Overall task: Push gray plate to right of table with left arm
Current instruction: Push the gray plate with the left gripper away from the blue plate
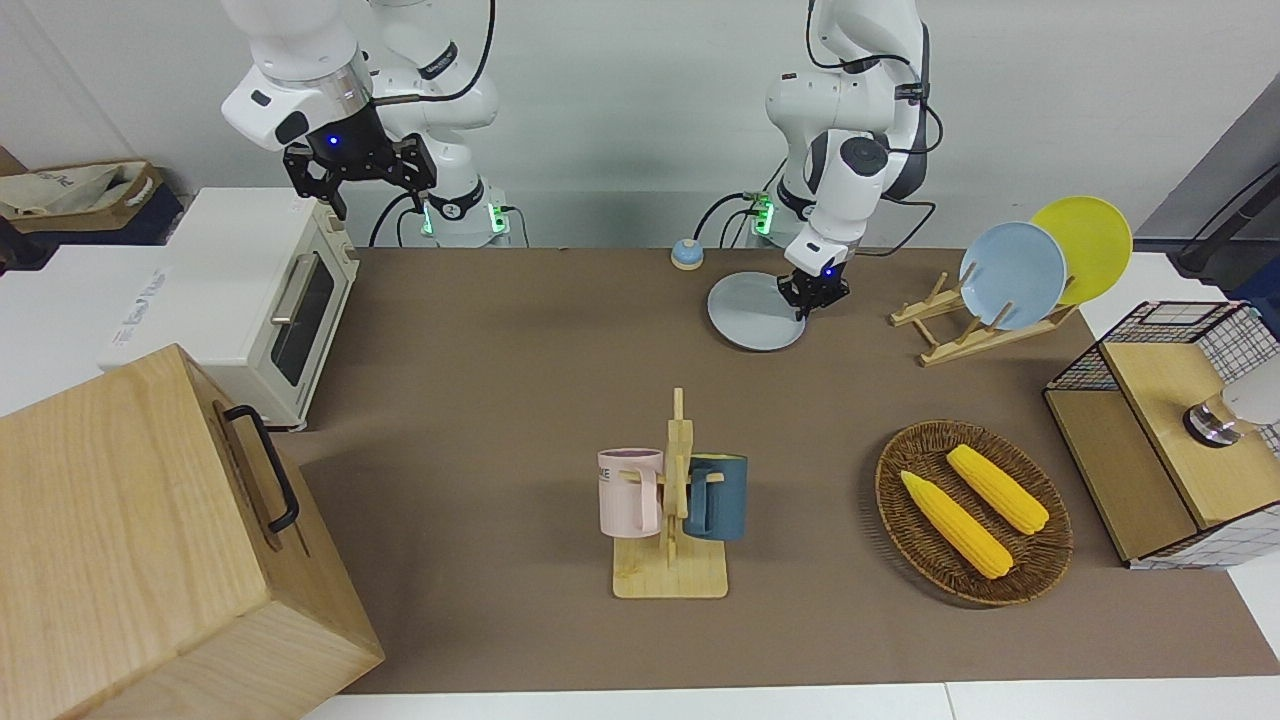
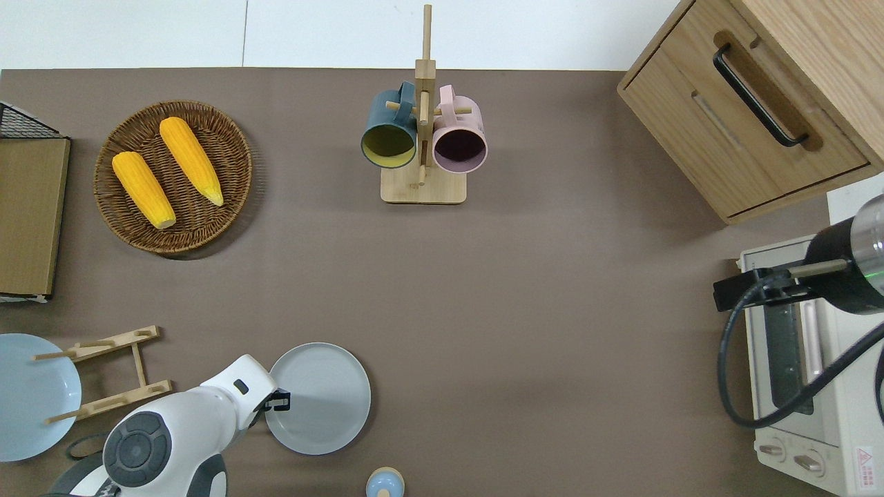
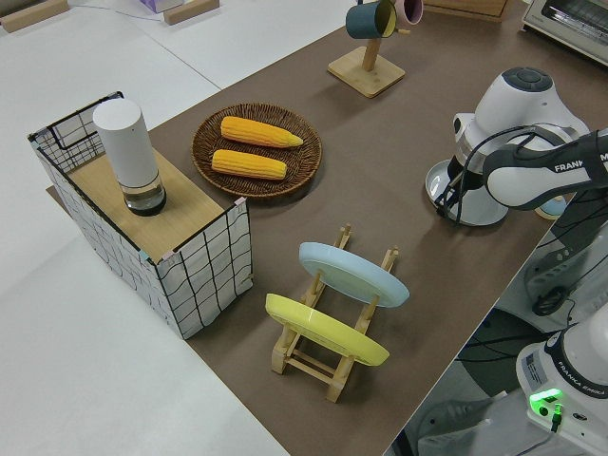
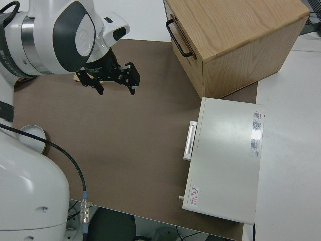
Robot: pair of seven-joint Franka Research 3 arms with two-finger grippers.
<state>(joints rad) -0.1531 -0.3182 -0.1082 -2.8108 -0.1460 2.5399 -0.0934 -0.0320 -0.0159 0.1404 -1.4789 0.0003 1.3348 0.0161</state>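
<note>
Firstly, the containers. A round wicker basket (image 2: 173,176) in the upper left of the overhead view holds two yellow corn cobs (image 2: 166,170), lying side by side and not touching each other. At the top centre of that view, a wooden mug stand (image 2: 423,138) carries a dark blue mug (image 2: 390,134) and a pink mug (image 2: 459,138); both mugs look empty inside. At the lower left edge, a wooden dish rack (image 1: 975,325) holds a light blue plate (image 1: 1012,275) and a yellow plate (image 1: 1085,245), both tilted on their edge. A light wooden box (image 2: 749,103) with a black handle stands in the upper right corner, and a white toaster oven (image 2: 804,373) is under it, at the right edge.

The gray plate (image 2: 324,399) lies flat on the brown table (image 2: 552,310), at the bottom of the overhead view, a little left of centre. It is round, shallow, pale and glossy, with a low raised rim, and nothing is on it.

The left claw (image 2: 277,400) is low at the plate's rim, on the side toward the dish rack; its fingers are together. The right claw (image 1: 360,165), in the upper left of the front view, is parked with its fingers apart.
</note>
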